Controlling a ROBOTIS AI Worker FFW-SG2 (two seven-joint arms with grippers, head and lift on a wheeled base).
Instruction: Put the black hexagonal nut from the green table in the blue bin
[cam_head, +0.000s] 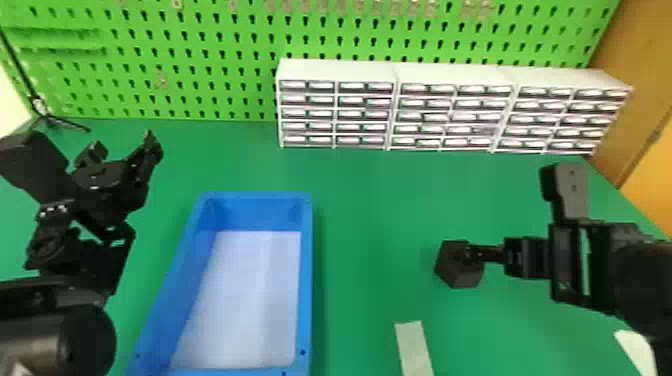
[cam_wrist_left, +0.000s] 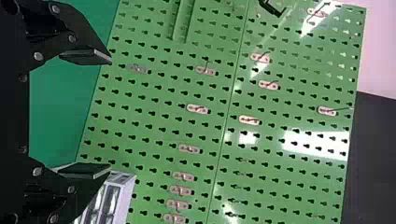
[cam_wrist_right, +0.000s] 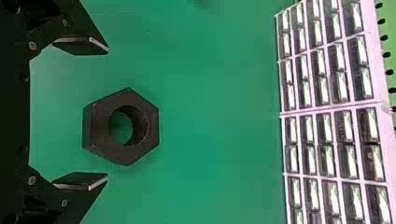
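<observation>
Black metal is what I notice first, over to the left of the blue bin (cam_head: 257, 215): that's the left pincer (cam_head: 124, 146), fingers spread with nothing between them, and it looks to me as though it has no part in the job just now.

Next comes the blue bin itself, which I'm using to place everything else. The black hexagonal nut (cam_head: 459, 272) isn't in it, so the part that counts is undone. It sits to the right of the blue bin, well apart from it, on the green surface (cam_head: 375, 215). I'd call this the very start of the pick: the approach looks nearly made, while the grasp, the lift, the carry leftward and the drop all remain.

What a chunky thing that nut is! It's thick-walled, dark and dull, with six flat sides, and it lies flat, its round hole facing up and green showing through. The edges look crisp, and I see no thread that I could swear to.

Farther right of the blue bin, the right pincer (cam_wrist_right: 107, 113) is spread wide too, a finger on either side of the nut's width, gaps showing between them and it. So the nut isn't gripped.
</observation>
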